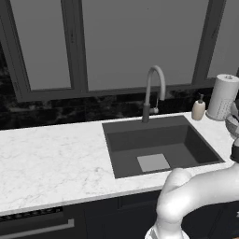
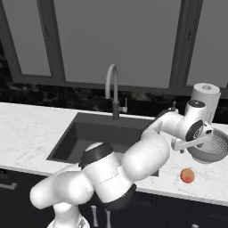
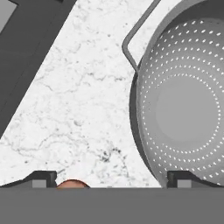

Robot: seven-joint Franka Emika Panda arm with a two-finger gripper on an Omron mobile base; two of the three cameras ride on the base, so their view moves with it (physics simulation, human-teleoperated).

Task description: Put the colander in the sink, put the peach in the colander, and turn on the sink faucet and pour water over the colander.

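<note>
On the counter (image 2: 26, 120) right of the sink (image 2: 89, 136), the colander (image 2: 209, 149) is seen standing upright, with the peach (image 2: 187, 175) lying near it toward the counter's front edge. The gripper (image 3: 111, 177) is held above the colander's rim with its jaws spread wide and nothing between them; one fingertip is placed over the bowl's wall, the other over bare marble. If the descent is made off-line, the thin rim could be missed or the light bowl nudged sideways. The peach, close by, could be knocked and set rolling. The faucet (image 2: 112, 87) is left untouched, and the sink is empty.
</note>
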